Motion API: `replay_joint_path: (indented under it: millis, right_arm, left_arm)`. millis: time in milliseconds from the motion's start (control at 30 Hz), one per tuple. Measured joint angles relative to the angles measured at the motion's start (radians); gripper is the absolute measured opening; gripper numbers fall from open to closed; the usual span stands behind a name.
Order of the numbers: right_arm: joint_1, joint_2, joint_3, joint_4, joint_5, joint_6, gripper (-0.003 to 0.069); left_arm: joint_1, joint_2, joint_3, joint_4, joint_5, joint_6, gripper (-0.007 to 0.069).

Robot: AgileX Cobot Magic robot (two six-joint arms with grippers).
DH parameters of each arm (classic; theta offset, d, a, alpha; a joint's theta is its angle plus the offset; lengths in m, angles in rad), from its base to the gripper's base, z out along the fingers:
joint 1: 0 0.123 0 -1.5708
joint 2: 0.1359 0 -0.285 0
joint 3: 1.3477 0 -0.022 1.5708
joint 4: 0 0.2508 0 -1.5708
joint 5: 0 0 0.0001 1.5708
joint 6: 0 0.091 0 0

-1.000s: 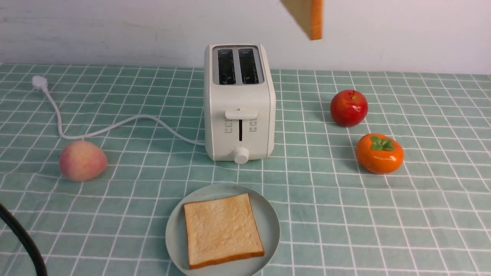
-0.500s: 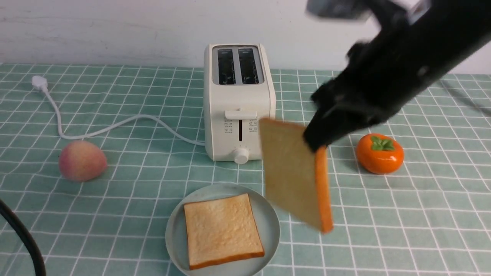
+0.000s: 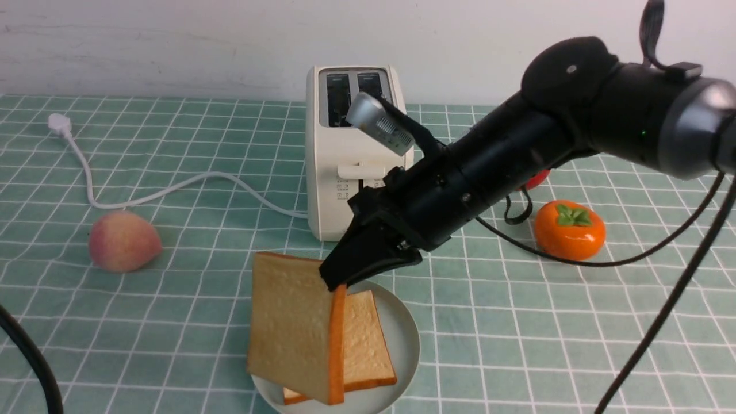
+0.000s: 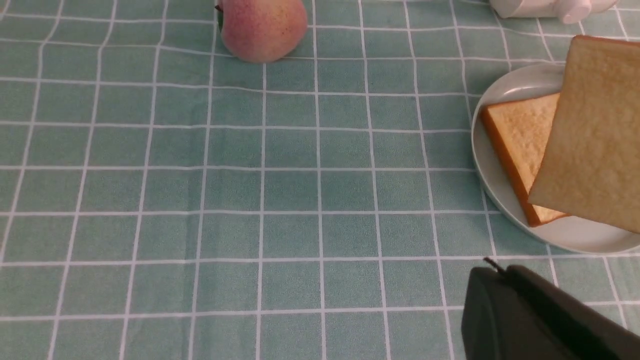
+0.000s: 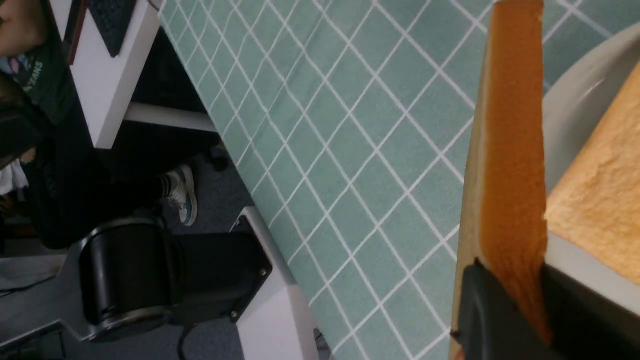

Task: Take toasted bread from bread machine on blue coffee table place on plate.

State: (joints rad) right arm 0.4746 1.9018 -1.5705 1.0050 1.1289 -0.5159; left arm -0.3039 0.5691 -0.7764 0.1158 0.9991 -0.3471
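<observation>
Right gripper (image 3: 335,283), jaws narrowly parted, clamps 1 near-upright toast slice (image 3: 287,328) over the plate (image 3: 407,336) bearing 1 flat slice (image 3: 368,339).

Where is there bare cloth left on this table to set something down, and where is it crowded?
Free: the wide stretch of table between the peach and the plate, and the near right corner, robot-side of the persimmon. Crowded: the plate, where one flat slice lies and the right gripper holds the second slice on edge over it.
</observation>
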Motion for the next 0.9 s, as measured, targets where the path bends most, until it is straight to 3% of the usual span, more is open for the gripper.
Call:
replay_joint_path:
  millis: [200,233,333,467,500,533,600,700,767,900]
  right_arm:
    - [-0.01,0.057,0.0,-0.042,-0.094,0.01,0.0213]
    - [-0.015,0.062,0.001,-0.079,-0.096,0.017,0.0281]
    - [-0.018,0.062,0.001,-0.156,-0.096,0.049,0.0358]
    - [-0.019,0.045,-0.032,-0.446,-0.07,0.198,0.0491]
    - [-0.019,0.043,-0.035,-0.446,-0.066,0.198,0.0491]
    - [-0.019,0.026,-0.064,-0.554,-0.036,0.254,0.0503]
    - [-0.019,-0.009,-0.125,-0.735,0.042,0.356,0.0489]
    - [-0.019,-0.059,-0.168,-0.874,0.081,0.443,0.0435]
    - [-0.019,-0.156,-0.186,-0.996,0.097,0.523,0.0297]
    - [-0.019,-0.359,-0.189,-1.082,0.107,0.637,0.0064]
  left_arm:
    - [0.0,0.0,0.0,0.001,0.0,0.0,-0.0014]
    - [0.0,0.0,0.0,0.001,0.0,0.0,-0.0014]
    - [0.0,0.0,0.0,0.001,0.0,0.0,-0.0014]
    - [0.0,0.0,0.0,0.001,0.0,0.0,-0.0014]
    - [0.0,0.0,0.0,0.001,0.0,0.0,-0.0014]
    - [0.0,0.0,0.0,0.001,-0.002,0.0,-0.0014]
    - [0.0,0.0,0.0,0.001,-0.008,0.0,-0.0014]
    - [0.0,0.0,0.0,0.001,-0.016,0.0,-0.0014]
    - [0.0,0.0,0.0,0.001,-0.029,0.0,-0.0014]
    - [0.0,0.0,0.0,0.001,-0.03,0.0,-0.0013]
